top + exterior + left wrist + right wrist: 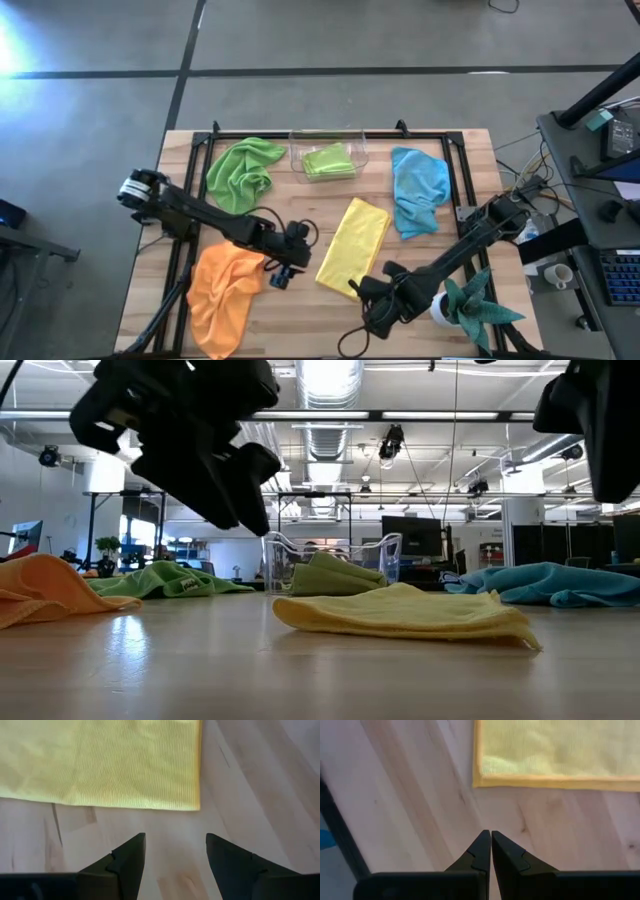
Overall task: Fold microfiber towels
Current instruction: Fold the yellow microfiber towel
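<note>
The yellow microfiber towel [352, 243] lies folded mid-table, a folded lime green one [329, 160] in the clear bin [358, 141]; three crumpled remain. Left gripper [175, 862] half open, right gripper [490, 851] pinched empty, both beside it

Wooden table [470, 170] with black rails along the sides. Clear plastic container [352, 148] at the far middle of the tabletop; teal spiky-leaved plant [478, 305] in a white pot [441, 311] at the near right corner. White mug [559, 273] between the table and a desk.
</note>
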